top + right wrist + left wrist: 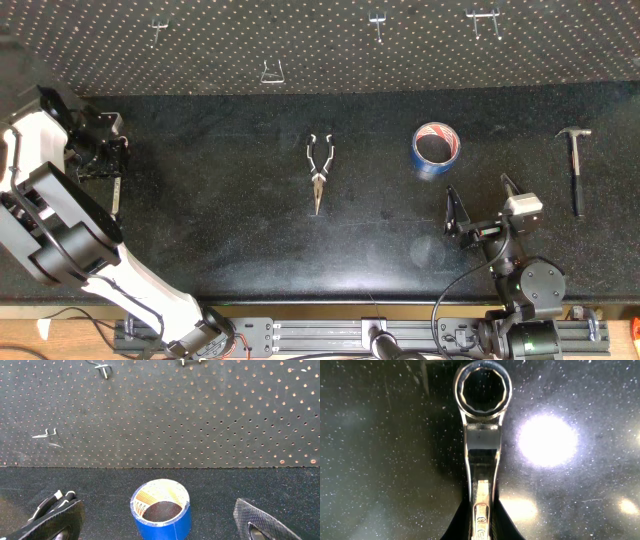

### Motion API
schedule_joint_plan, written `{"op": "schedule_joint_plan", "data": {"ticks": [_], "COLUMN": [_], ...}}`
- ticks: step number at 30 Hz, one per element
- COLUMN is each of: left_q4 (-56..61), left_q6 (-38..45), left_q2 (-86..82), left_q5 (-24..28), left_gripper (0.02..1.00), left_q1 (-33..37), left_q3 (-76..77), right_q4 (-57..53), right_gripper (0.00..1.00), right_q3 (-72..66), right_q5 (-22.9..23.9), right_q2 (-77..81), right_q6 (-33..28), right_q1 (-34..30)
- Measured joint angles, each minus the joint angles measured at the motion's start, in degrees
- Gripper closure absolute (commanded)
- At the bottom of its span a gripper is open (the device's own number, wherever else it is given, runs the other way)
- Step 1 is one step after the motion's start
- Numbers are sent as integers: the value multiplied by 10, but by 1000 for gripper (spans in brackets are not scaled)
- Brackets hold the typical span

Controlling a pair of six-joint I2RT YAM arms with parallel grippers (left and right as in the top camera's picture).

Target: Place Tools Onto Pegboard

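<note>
pegboard [320, 40]: stands along the 12 o'clock edge of the mat and carries the hooks.
mat [230, 240]: black; the loose tools lie on it.
left gripper [482, 531]: at the mat's far 9 o'clock side, jaws narrow and clamped on the wrench shaft.
right gripper [483, 203]: jaws wide with nothing held, at 5 o'clock from the tape roll, facing the pegboard.
hammer [575, 170]: at the mat's 3 o'clock end, long axis 12–6, head at 12.
pliers [319, 170]: mid-mat, long axis 12–6, tips at 6.
wrench [482, 445]: long axis in line with the left fingers, ring end free beyond the tips. The top view shows its shaft [115, 197] at 6 o'clock from the gripper, running 12–6. Cannot tell if it is lifted or touching the mat.
tape roll [436, 148]: upright, open side up, right arm nearer.
nearest hook [158, 25]: at 1 o'clock from the left gripper, well apart. Likely target; the ring already points toward 12.
</note>
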Motion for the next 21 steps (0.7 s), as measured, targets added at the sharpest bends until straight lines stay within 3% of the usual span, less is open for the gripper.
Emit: {"op": "schedule_joint_plan", "data": {"ticks": [5, 9, 11, 12, 15, 21], "left_q4": [73, 185, 220, 281, 320, 389], "left_q6": [-8, -54, -85, -134, -223, -319], "left_q2": [-30, -292, -377, -428, -513, -536], "left_q5": [0, 17, 18, 0, -2, -17], "left_gripper": [989, 989, 991, 989, 989, 989], "left_q1": [-1, -13, -56, -112, -195, -259], "left_q3": [-7, -44, -94, -196, -304, -328], "right_q4": [0, 0, 0, 0, 0, 0], "right_gripper": [25, 23, 25, 25, 25, 25], "right_q3": [0, 0, 0, 0, 0, 0], "right_q5": [0, 0, 0, 0, 0, 0], "right_q2": [0, 0, 0, 0, 0, 0], "right_q6": [0, 0, 0, 0, 0, 0], "right_q1": [0, 0, 0, 0, 0, 0]}}
